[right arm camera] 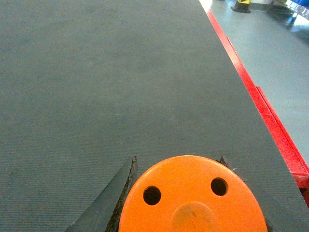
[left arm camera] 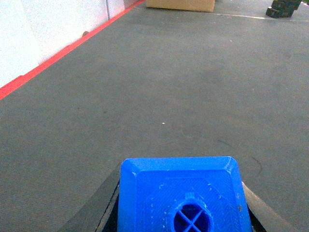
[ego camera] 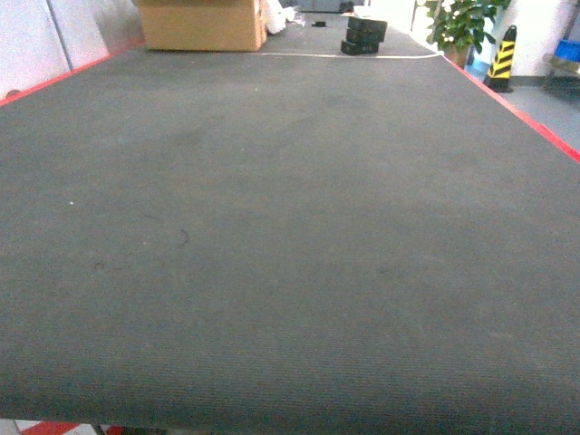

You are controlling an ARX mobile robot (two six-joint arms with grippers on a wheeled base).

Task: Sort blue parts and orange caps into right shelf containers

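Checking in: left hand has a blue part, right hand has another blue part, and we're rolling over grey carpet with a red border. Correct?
Not quite. The right hand holds an orange cap, not a blue part; the right wrist view shows its flat orange top with small holes between the fingers. The left hand does hold a blue part, and the grey carpet has a red border.

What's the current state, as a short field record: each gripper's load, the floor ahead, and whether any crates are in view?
left gripper: shut on blue part
right gripper: shut on orange cap
floor ahead: dark carpet, red edge strips
far end: cardboard box, black blocks, potted plant
shelf crates: blue one in view, far right
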